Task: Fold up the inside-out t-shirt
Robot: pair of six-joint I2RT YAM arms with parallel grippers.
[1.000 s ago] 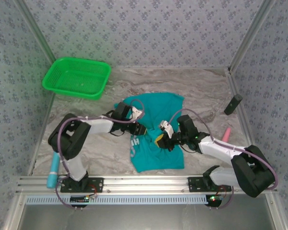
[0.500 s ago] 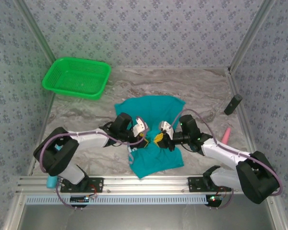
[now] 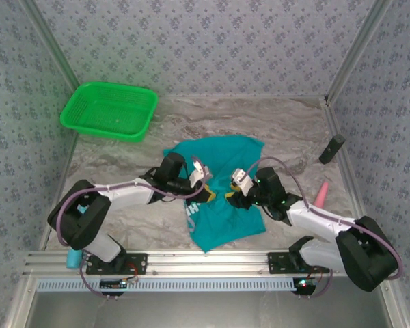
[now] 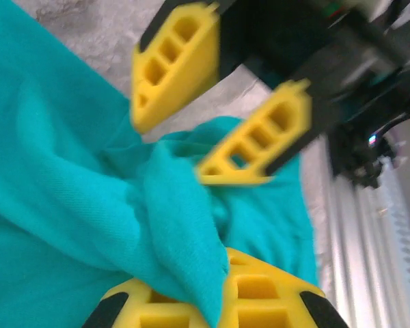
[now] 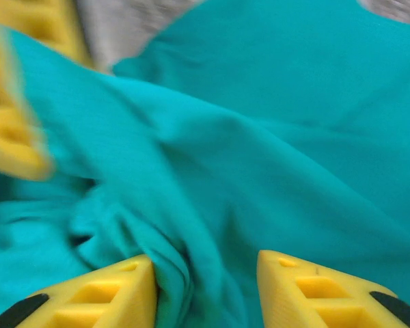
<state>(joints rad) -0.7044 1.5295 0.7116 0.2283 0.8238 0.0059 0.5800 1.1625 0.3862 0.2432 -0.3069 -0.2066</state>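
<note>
With the t-shirt (image 3: 225,152) as your landmark: your left hand (image 3: 208,193) and right hand (image 3: 231,196) meet over its middle, close together, each crowding the other. Beyond the shirt lies open desk (image 3: 280,130). A green basket (image 3: 102,131) sits far-left of it, a black block (image 3: 332,149) far-right, a pink object (image 3: 320,194) to its right, and a blue cylinder (image 3: 73,257) near-left.

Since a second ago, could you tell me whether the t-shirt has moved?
Yes. The near right corner of the t-shirt has drawn back from the front rail, toward the far wall.
</note>
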